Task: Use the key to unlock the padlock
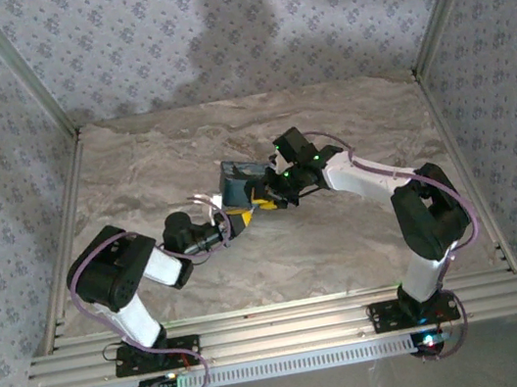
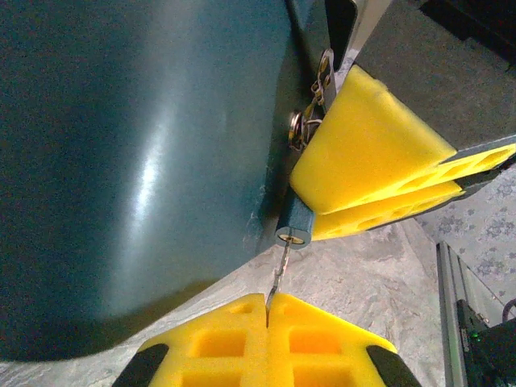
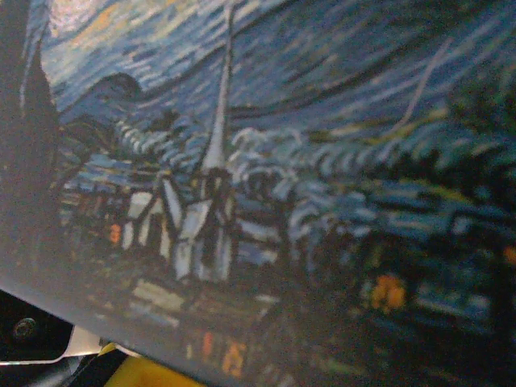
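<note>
- The padlock (image 1: 237, 182) is near the middle of the table (image 1: 347, 248), raised between the two arms. The large box's painted face sits right against the right wrist camera.
- My left claw (image 2: 268, 310) has its pads pressed together on the thin key (image 2: 278, 274).
- My right claw (image 1: 262, 202) is clamped on the padlock's body, steadying it, as far as I can judge.
- What matters next: the keyhole (image 2: 293, 235) lies straight ahead of the left claw. The key's long axis runs from the pads directly to it.
- The key tip reaches the hole. I cannot tell whether it is fully seated.
- I judge the coming move to be a twist about that axis. The left arm holds the key, so the turn is its job.
- Count: one large box, one padlock, one key in the claw, two claws.
- There is also one small ring (image 2: 297, 127) with a metal piece hanging beside the right claw's pad. I cannot tell whether that piece is a spare key.
</note>
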